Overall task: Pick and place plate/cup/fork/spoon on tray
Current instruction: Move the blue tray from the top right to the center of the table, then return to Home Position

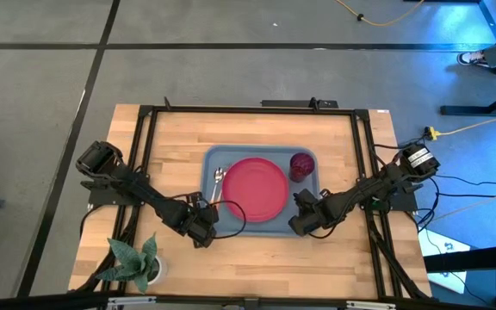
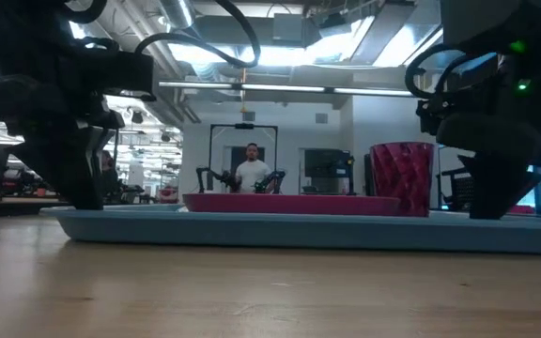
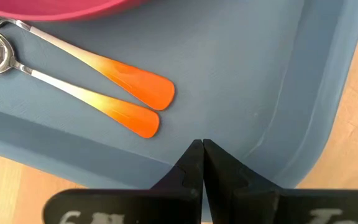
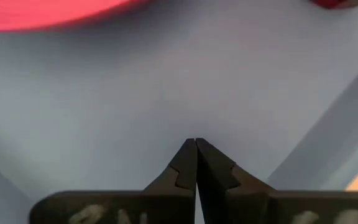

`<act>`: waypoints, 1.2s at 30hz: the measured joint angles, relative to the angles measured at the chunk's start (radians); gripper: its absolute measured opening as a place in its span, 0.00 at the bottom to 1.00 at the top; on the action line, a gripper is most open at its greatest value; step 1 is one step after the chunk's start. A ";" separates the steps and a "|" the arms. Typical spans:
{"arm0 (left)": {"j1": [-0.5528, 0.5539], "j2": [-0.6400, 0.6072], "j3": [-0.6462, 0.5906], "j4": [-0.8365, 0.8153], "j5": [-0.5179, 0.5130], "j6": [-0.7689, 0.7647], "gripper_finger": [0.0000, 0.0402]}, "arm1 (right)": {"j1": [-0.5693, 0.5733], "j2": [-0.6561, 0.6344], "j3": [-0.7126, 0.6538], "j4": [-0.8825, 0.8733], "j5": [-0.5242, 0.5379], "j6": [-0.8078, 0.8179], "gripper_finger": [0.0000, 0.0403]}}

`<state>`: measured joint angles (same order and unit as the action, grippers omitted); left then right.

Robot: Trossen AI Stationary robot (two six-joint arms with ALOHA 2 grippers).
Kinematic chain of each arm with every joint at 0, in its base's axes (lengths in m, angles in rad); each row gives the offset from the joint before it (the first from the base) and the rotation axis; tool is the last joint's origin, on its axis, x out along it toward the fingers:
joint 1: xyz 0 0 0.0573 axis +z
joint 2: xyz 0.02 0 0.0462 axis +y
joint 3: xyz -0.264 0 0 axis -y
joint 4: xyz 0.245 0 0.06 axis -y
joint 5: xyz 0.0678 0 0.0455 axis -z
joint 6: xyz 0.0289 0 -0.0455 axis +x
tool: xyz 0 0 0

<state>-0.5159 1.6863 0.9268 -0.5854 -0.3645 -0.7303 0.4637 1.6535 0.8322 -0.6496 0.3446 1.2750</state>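
Dark fingertips of the left gripper (image 3: 202, 149) fill the bottom of the left wrist view, pressed together tip to tip with nothing between them, poised over the tray's (image 3: 303, 81) rounded corner and raised rim. Just beyond them lie the fork (image 3: 126, 79) and the spoon (image 3: 92, 102), side by side on the tray floor with their orange handle ends nearly touching; the fork's tines are cut off at the picture's edge and only part of the spoon's silver bowl shows. The plate (image 3: 61, 9) appears there only as a pink-red sliver. The right gripper (image 4: 196, 146) is likewise closed on nothing, over bare tray floor; in its own view the plate is a blurred red band and the cup (image 4: 337, 3) a dark scrap at the edge. From above, the whole layout reads clearly: the plate (image 1: 254, 188) sits in the middle of the tray (image 1: 213, 222), the cup (image 1: 302, 165) upright just beside it in a far corner, the utensils along the tray's left side, too small to tell apart. Both grippers, left (image 1: 203, 226) and right (image 1: 306, 220), hang at the tray's near corners. The level view alone shows the cup's ribbed wall (image 2: 402, 176) and a person standing in the room behind.
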 joint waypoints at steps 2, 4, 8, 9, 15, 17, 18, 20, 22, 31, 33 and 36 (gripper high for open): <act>0.000 0.000 0.000 0.000 0.000 0.000 0.00 | 0.000 0.000 -0.004 -0.011 0.004 0.004 0.01; 0.000 0.000 0.000 0.000 0.000 0.000 0.00 | -0.002 0.000 -0.010 -0.010 -0.002 0.007 0.01; 0.000 0.000 0.001 0.000 0.000 0.000 0.00 | -0.010 -0.005 -0.032 0.007 -0.021 0.031 0.01; 0.000 0.000 0.001 0.000 0.000 0.000 0.00 | -0.010 -0.005 -0.038 0.010 -0.019 0.030 0.01; 0.000 -0.001 0.001 0.000 0.000 0.000 0.00 | -0.009 -0.003 -0.048 0.009 0.017 0.028 0.01; 0.001 -0.001 0.001 0.000 0.000 0.000 0.00 | -0.010 -0.003 -0.049 0.005 0.032 0.026 0.01; 0.001 -0.001 0.001 0.000 0.000 0.000 0.00 | -0.010 -0.002 -0.050 0.003 0.039 0.025 0.01; 0.001 -0.001 0.001 0.000 0.000 0.000 0.00 | -0.010 -0.001 -0.051 0.000 0.053 0.023 0.01; 0.001 -0.001 0.001 0.000 0.000 0.000 0.00 | -0.010 -0.001 -0.051 -0.001 0.059 0.022 0.01; 0.000 -0.010 0.001 -0.010 -0.001 0.000 0.00 | -0.010 0.004 0.003 -0.013 0.064 -0.078 0.01; 0.000 -0.024 0.001 -0.015 -0.010 0.007 0.00 | -0.010 0.003 0.025 -0.015 0.068 -0.108 0.01; 0.000 -0.068 0.001 -0.047 -0.024 0.030 0.00 | -0.010 0.003 0.068 -0.031 0.075 -0.172 0.01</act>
<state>-0.5156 1.6183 0.9279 -0.6326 -0.3885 -0.7005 0.4541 1.6569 0.9005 -0.6807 0.4200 1.1030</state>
